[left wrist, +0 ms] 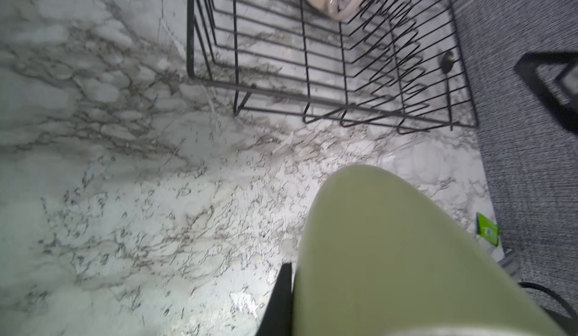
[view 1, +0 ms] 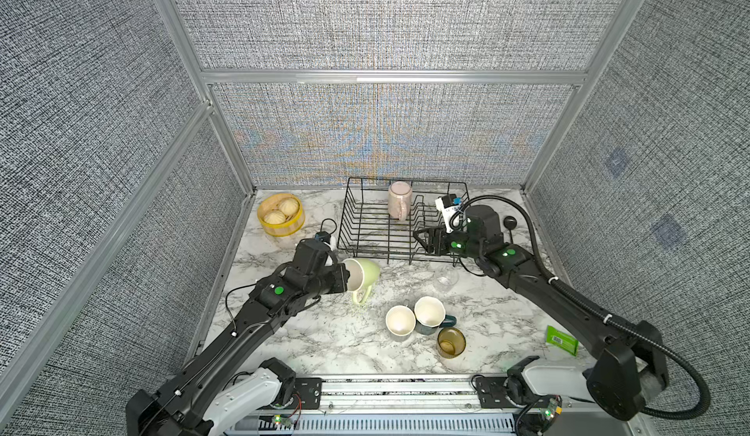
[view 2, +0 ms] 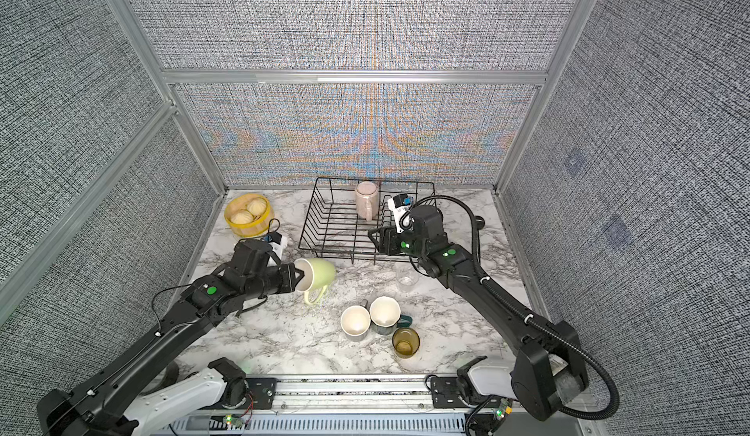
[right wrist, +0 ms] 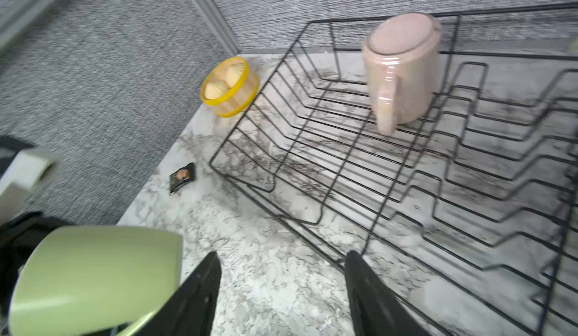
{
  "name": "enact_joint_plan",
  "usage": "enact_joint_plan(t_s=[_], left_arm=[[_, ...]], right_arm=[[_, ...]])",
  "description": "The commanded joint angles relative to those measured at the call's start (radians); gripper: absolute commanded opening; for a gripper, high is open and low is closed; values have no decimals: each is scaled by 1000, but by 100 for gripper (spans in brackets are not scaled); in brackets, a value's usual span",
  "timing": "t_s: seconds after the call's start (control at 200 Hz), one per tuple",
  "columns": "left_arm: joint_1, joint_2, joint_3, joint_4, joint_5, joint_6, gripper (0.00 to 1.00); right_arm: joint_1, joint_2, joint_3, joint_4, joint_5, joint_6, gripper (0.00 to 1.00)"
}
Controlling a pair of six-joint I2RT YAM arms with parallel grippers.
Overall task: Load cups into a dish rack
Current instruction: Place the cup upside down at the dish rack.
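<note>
My left gripper (view 1: 345,277) (view 2: 298,277) is shut on the rim of the light green mug (view 1: 365,275) (view 2: 320,273) (left wrist: 391,256), which lies tipped sideways with its handle hanging down, in front of the dish rack's (view 1: 365,250) (view 2: 324,250) left corner. One finger (left wrist: 280,297) shows outside the mug wall; the other is hidden. A pale pink mug (view 1: 399,204) (right wrist: 403,74) stands upside down in the rack. My right gripper (view 1: 420,237) (right wrist: 281,259) is open and holds nothing, over the rack's front right edge. The clear glass (view 1: 446,279), grey mug (view 1: 400,320), teal mug (view 1: 429,312) and amber tumbler (view 1: 450,342) stand on the table.
A yellow steamer basket (view 1: 280,214) with buns sits at the back left. A green packet (view 1: 562,338) lies near the right wall, and a small dark packet (right wrist: 182,177) lies left of the rack. Grey walls close in three sides.
</note>
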State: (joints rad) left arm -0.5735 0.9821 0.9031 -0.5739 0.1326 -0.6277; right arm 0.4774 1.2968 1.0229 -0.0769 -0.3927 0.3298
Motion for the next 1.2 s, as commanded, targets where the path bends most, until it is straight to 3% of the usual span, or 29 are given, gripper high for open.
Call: enact_joint_plan(t_s=[0.0,0.17,0.21,0.255,0.385,0.52,0.665,0.85,0.991,1.066,1.196], left_arm=[[26,29,39,199,110,28,0],[98,127,109,314,298,-6,0],[110,139,113,345,338,-24,0],[113,151,114,387,376,-45,0],[123,179,116,474,462,-98,0],[147,207,103,574,529,-170,0],[155,237,99,717,633,-277,0],[155,278,102,771,709,-316,0],[155,295,73,845,732,-356,0],[155,306,70,871,750,-376,0],[155,323,48,951,769,-432,0]], right_arm=[[0,-11,23,25,-211,-52,66],[-8,-30,22,-1,-281,-49,76],[-10,-31,5,31,-317,-27,81],[-11,-31,-16,74,-356,17,94],[-19,-5,-56,190,-499,145,95],[-19,14,-73,254,-610,187,95],[-1,4,-130,447,-666,321,87],[25,59,-147,726,-701,525,74],[26,172,-144,1069,-700,814,60],[25,240,-130,1164,-655,949,45],[26,353,-106,1433,-612,1168,41]])
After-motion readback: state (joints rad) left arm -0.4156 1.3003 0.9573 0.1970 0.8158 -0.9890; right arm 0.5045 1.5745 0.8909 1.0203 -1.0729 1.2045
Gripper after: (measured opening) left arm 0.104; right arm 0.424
